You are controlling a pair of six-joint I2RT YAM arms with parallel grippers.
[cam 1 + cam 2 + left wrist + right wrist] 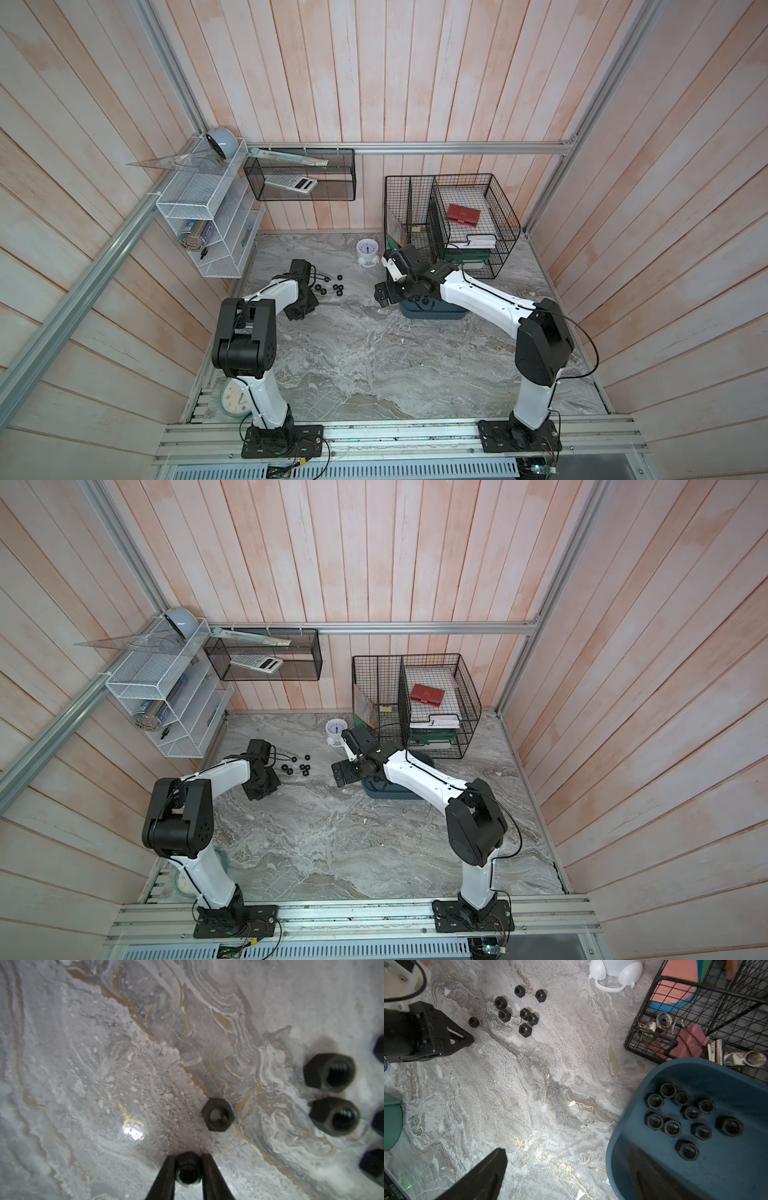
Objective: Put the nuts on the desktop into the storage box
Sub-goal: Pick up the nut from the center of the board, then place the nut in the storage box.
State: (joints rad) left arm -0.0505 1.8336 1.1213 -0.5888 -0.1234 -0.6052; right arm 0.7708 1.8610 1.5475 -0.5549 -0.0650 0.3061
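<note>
gripping one nut (188, 1164), ready for the carry

the nut is pinched between the closed tips of the left claw (188, 1156), down on the tabletop (374, 365). more loose nuts (525, 1030) lie just beside it; about ten rest in the storage box (737, 1167), well apart. the right claw (566, 1151) gapes wide and empty at the box's rim. next, likely: lift cleanly, cross over, release inside the box.

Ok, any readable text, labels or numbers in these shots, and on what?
No text reads clearly.
Numerals on the white clock: too small.
Keys on the calculator: too small.
Code on the dark board, right wrist view: blurred, cut off.
</note>
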